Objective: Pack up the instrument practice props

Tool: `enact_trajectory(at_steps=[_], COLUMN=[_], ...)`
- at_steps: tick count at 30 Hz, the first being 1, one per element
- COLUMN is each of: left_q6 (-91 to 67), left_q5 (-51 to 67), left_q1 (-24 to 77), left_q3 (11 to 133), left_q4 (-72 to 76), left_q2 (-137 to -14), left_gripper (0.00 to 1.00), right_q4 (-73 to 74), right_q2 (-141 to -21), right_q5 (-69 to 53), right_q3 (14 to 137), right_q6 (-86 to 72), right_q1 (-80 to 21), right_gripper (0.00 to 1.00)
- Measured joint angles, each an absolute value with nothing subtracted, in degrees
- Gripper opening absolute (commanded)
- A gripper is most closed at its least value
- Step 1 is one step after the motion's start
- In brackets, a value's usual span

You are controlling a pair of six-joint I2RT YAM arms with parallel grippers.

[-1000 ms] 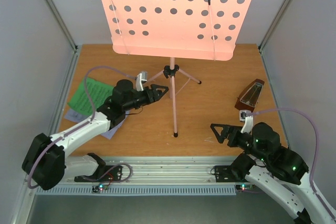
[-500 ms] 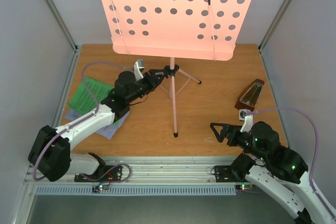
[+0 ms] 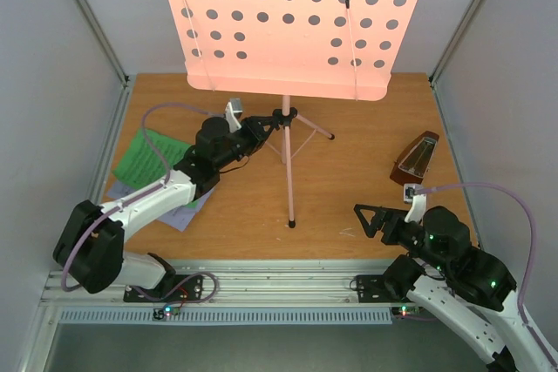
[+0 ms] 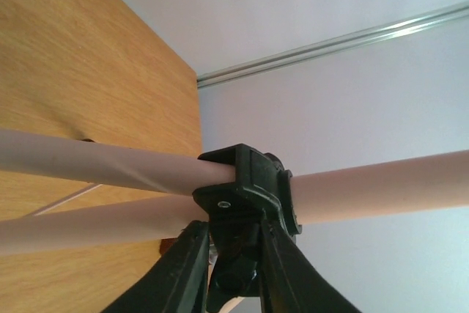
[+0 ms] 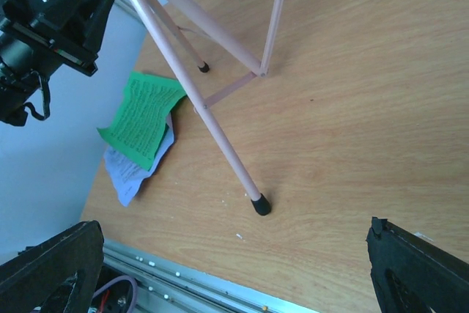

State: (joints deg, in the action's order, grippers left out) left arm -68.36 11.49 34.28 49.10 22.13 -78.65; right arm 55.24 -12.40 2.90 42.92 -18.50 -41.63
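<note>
The pink music stand (image 3: 292,23) stands on its tripod at mid table, its perforated desk high at the back. My left gripper (image 3: 260,126) is at the black clamp hub (image 3: 283,117) on the pole. In the left wrist view its jaws (image 4: 233,236) are closed against both sides of the clamp's black knob (image 4: 238,269). The green and pale lavender music sheets (image 3: 144,158) lie at the left, also seen in the right wrist view (image 5: 143,116). The reddish-brown metronome (image 3: 417,160) stands at the right. My right gripper (image 3: 375,219) is wide open and empty above the front right of the table.
The stand's front leg ends in a black foot (image 3: 291,224), which also shows in the right wrist view (image 5: 260,205). Grey walls enclose the table on both sides. A metal rail (image 3: 279,280) runs along the near edge.
My left gripper has moved slightly back from just in front of the stand's clamp hub to the hub, and its jaws have closed in on the knob. The right arm has barely shifted.
</note>
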Motion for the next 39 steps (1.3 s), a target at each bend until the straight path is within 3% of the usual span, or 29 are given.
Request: enact_trajectory(at_steps=[8,13,15,20,23,26,31,39], left_q6=[-71.7,-75.1,-76.3,-77.6,-75.8,-70.3,-55.7,-19.7], left_q5=[11.4,10.9,10.6,10.1,9.2,6.8,1.8,1.4], left_q1=[34.3,34.5,34.5,34.5,34.5,34.5,34.5,34.8], left_q3=[49.1,48.2,47.9,47.7,47.3,46.8,43.1,39.1], left_q4=[25.5,27.7,28.3,28.6,27.2,22.1,17.5,15.1], left_q2=[-80.3,-80.7,-80.7,-80.6,-79.0,-74.3,-63.4,-56.9], left_gripper=[0.04,0.01,0.09,0.63,0.75,0.78,0.76,0.74], right_q4=[56.0,56.2,56.2,56.6,57.2,58.0,59.1,59.6], right_q2=[-12.3,-12.2,-12.1,-11.6,-10.9,-9.9,-8.5,-8.1], right_q5=[3.1,3.2,3.2,3.4,3.8,4.4,5.1,5.4], right_q3=[42.9,42.9,42.9,42.9,42.9,43.1,43.3,43.5], right_q6=[-18.5,-18.5,-18.5,-18.6,-18.5,-18.6,-18.6,-18.5], right_q1=[-41.6,-41.6,-41.6,-41.6,-41.6,-41.6,-41.6,-41.6], right_gripper=[0.98,0.99,0.99,0.98,0.99,0.99,0.98,0.99])
